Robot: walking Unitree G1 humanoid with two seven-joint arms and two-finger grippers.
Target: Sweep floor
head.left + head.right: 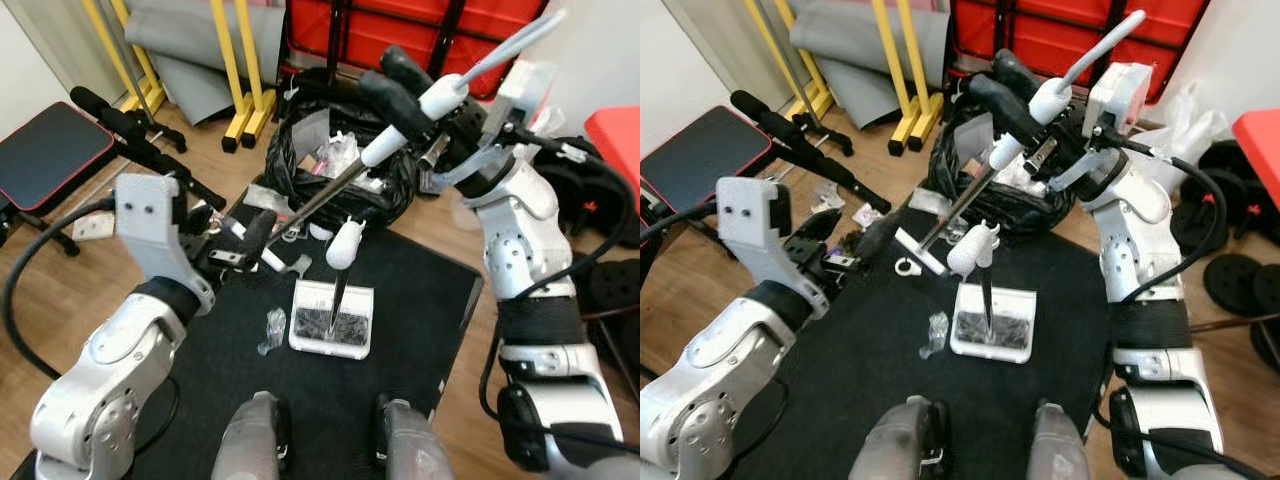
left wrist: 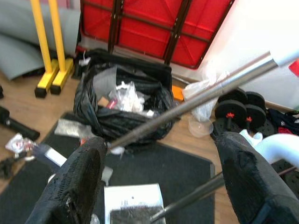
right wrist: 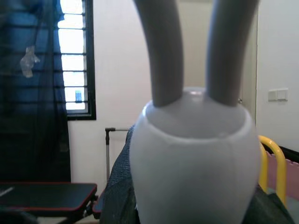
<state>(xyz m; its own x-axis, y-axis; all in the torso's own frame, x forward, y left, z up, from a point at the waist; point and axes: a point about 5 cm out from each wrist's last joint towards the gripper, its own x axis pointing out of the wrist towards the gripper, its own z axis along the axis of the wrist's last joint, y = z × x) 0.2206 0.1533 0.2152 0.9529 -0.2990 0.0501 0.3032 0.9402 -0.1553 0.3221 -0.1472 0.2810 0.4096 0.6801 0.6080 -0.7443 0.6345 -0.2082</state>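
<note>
Left eye view: left gripper (image 1: 250,235) hangs spread beside litter; white dustpan (image 1: 331,318) on black mat (image 1: 420,330); right gripper (image 1: 405,95) clamps the grey metal broom handle (image 1: 335,187). A careless swing could scatter the black bag (image 1: 385,195).

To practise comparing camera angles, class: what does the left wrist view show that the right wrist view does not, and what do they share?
Only the left wrist view shows the floor scene: the black rubbish bag, the black mat, the dumbbells and the white dustpan between the left gripper's open fingers. Only the right wrist view shows a window and the right gripper shut on the white grip. Both show a yellow frame.
</note>
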